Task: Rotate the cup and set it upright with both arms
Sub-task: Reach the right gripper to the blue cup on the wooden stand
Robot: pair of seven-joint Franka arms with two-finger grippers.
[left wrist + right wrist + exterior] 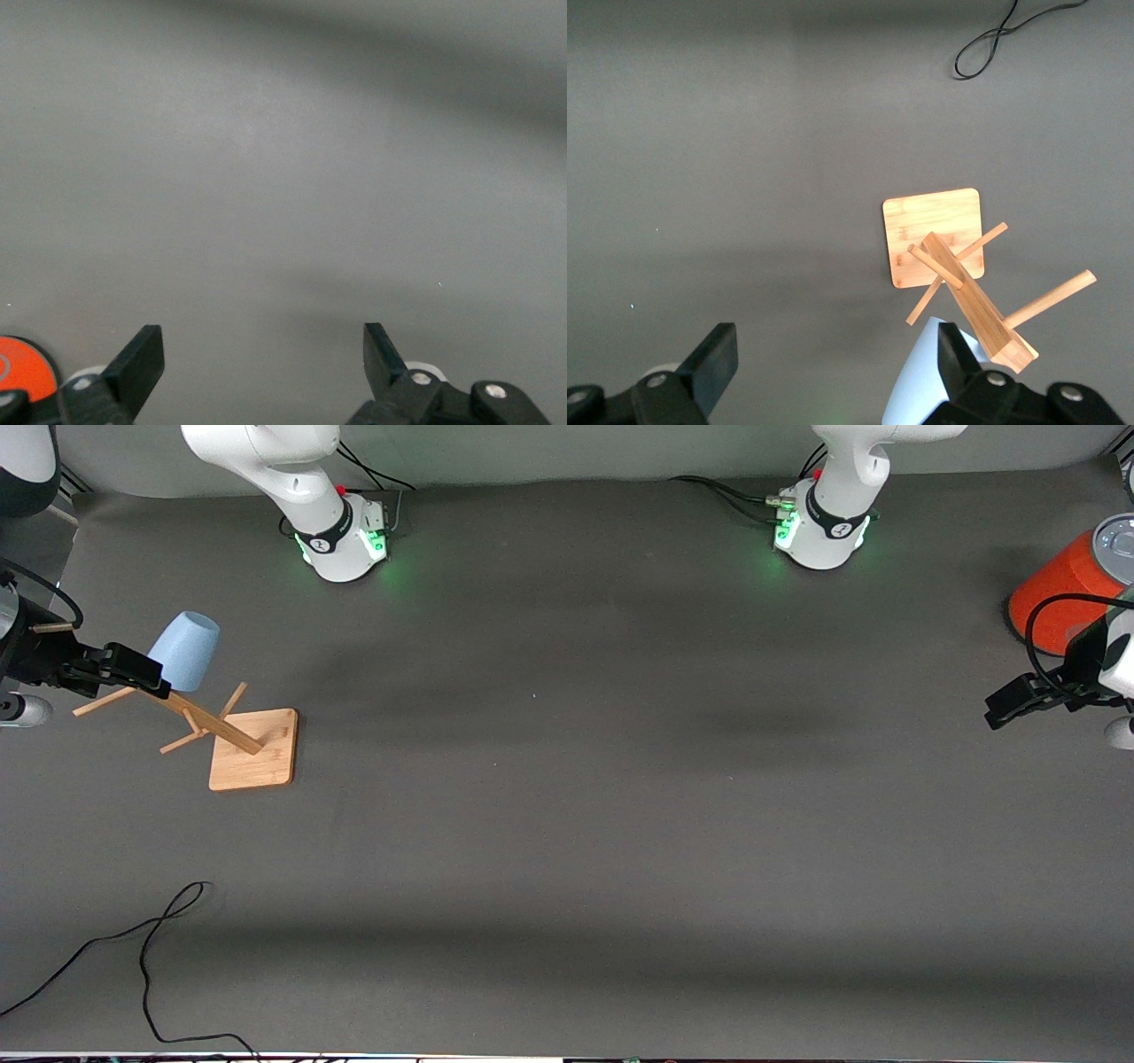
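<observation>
The light-blue cup hangs mouth-down and tilted on a peg near the top of a leaning wooden rack, toward the right arm's end of the table. My right gripper is up beside the cup at the rack's top, open. In the right wrist view the cup shows against the inner side of one finger, and the space between the right gripper's fingers is bare. My left gripper hangs open over the table at the left arm's end and holds nothing; below the left gripper there is only grey cloth.
An orange cylinder with a grey top stands at the left arm's end, close to the left gripper; its edge shows in the left wrist view. A black cable loops on the cloth near the front camera. Grey cloth covers the table.
</observation>
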